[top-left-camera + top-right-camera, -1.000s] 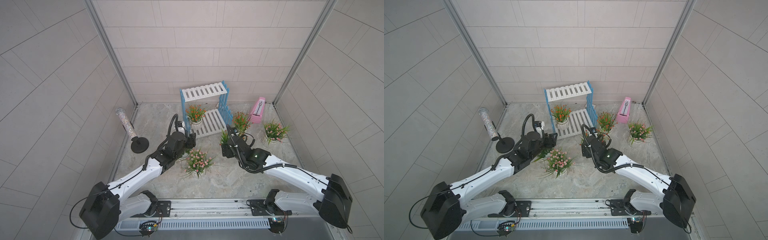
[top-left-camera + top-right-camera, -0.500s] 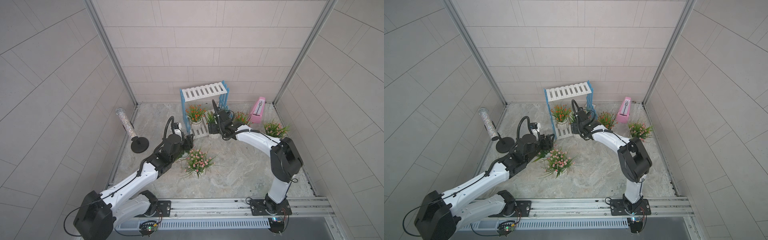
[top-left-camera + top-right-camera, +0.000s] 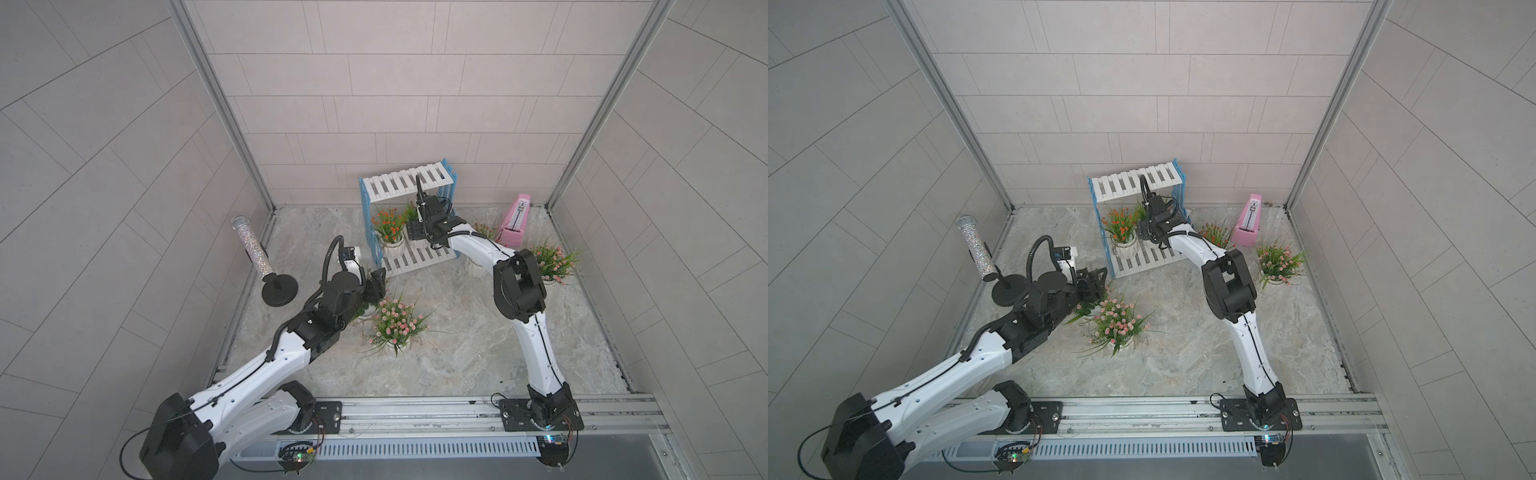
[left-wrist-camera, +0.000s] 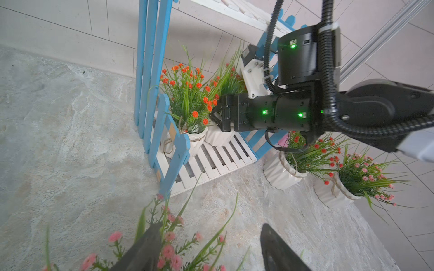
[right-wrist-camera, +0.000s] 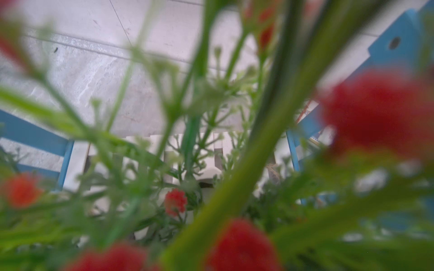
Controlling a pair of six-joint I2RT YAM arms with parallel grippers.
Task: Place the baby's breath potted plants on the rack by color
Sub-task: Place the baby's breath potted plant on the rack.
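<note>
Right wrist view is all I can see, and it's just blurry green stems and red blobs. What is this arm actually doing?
Observer: Its right gripper is closed on a red-flowered plant, holding it by the white pot at the lower shelf of the rack.
Operator: Funny, I can't see a pot at all. And what's the other arm up to?
Observer: The left gripper hovers with its jaws apart and nothing clamped, just above the blossoms of a pink-flowered plant in front of the rack.
</note>
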